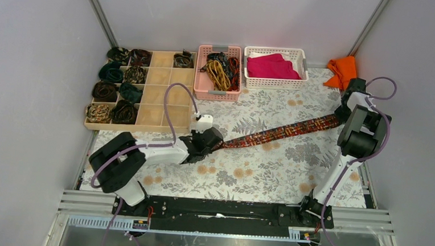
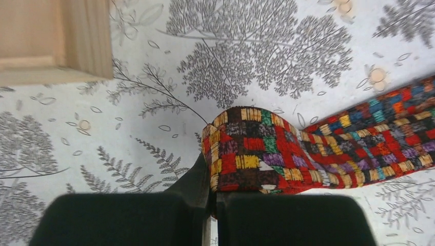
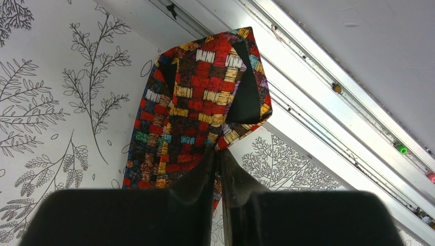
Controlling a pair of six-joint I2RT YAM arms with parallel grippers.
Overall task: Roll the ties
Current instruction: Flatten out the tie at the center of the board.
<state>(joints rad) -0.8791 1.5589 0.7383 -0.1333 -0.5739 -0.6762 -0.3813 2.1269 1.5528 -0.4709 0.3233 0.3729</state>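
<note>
Top external view: red-orange patterned tie (image 1: 283,131) is laid on floral table cover (image 1: 258,171), stretched diagonally from table centre to right rear. Its narrower end is held at left gripper (image 1: 217,143); its wider end is held at right gripper (image 1: 341,116), close to the right wall.

Left wrist view: fingers are seen pressed together w/ tie fabric pinched btwn them. Fabric is folded over into a short hump just ahead of the fingertips. A corner of wooden tray (image 2: 51,41) is seen upper left, apart from the tie.

Right wrist view: fingers are closed on the pointed tie end. The tip is raised and folded back, so dark lining is exposed. aluminium rail (image 3: 318,102) runs just beside it.

Rear of table, L to R:
- wooden tray: rolled ties (image 1: 111,72) are seated in left-hand compartments.
- pink basket (image 1: 217,91): loose ties (image 1: 221,72) are piled inside.
- white basket (image 1: 274,84): magenta cloth (image 1: 270,66) is held inside.
- orange cloth (image 1: 343,71) lies in the right rear corner.
</note>
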